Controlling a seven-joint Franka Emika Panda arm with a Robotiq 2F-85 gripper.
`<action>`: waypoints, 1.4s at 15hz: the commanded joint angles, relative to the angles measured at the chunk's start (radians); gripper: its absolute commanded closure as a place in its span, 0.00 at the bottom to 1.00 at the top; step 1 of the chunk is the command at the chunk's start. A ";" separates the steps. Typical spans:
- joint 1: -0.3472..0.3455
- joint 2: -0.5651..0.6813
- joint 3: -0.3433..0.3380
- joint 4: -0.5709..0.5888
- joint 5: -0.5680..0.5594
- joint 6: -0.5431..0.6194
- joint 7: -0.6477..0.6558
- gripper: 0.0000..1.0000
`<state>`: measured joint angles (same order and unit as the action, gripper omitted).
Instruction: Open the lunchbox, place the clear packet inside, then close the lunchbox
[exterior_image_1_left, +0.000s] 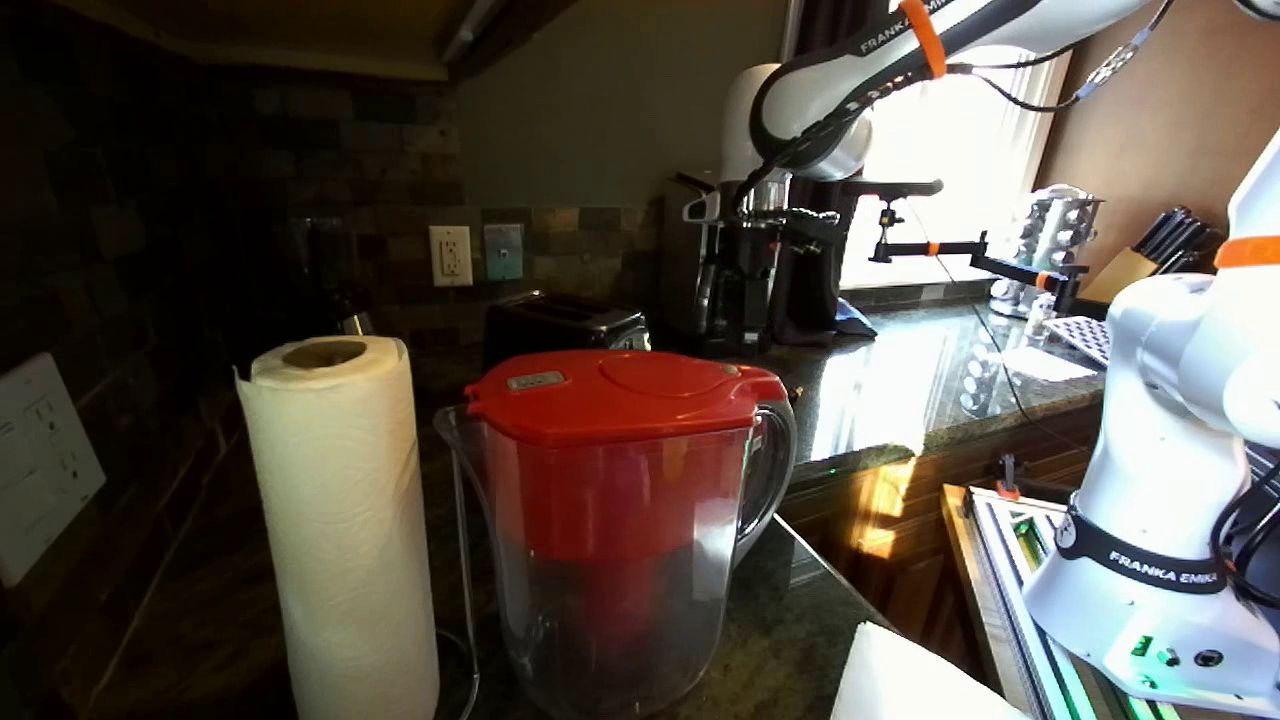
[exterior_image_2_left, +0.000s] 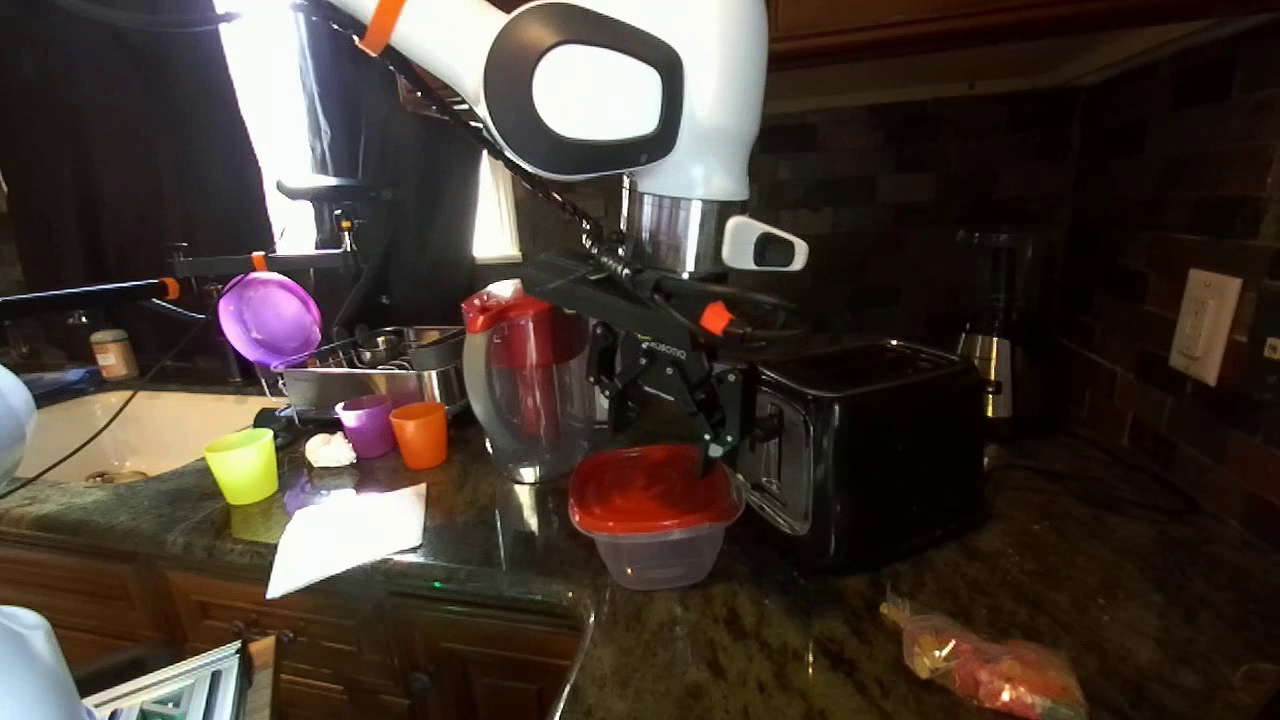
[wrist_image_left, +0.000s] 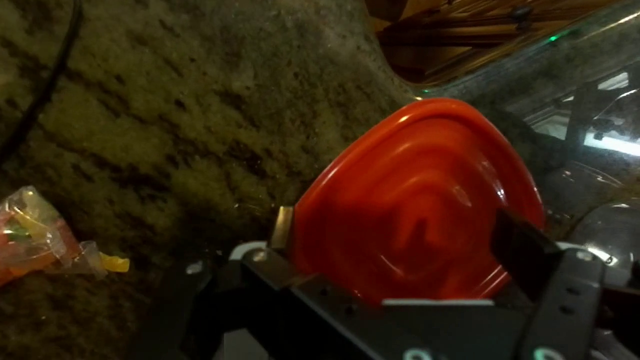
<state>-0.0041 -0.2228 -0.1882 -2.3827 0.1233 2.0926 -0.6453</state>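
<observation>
Where the lunchbox (exterior_image_2_left: 654, 508) sits, the toaster (exterior_image_2_left: 880, 455) stands beside; pitcher (exterior_image_2_left: 532, 385) nearby.

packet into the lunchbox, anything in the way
The lid covers the lunchbox, and the open claw is over it. Nothing visible stands on the counter between the lunchbox and the packet.

I run, from afar, one arm (exterior_image_2_left: 710, 100): white, black-trimmed, lettered FRANKA EMIKA; orange bands (exterior_image_1_left: 925, 40); black cable (exterior_image_2_left: 460, 120); silver collar (exterior_image_2_left: 680, 235); one gripper (exterior_image_2_left: 664, 440): black, jointed, marked ROBOTIQ, pale screws (wrist_image_left: 259, 255).
</observation>
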 joint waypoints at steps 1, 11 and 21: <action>-0.010 0.052 -0.014 0.008 0.069 0.035 -0.113 0.00; -0.047 0.091 0.005 0.010 0.162 0.058 -0.162 0.00; -0.060 0.164 0.015 0.055 0.139 0.080 -0.167 0.00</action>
<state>-0.0468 -0.0936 -0.1869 -2.3482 0.2703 2.1554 -0.8065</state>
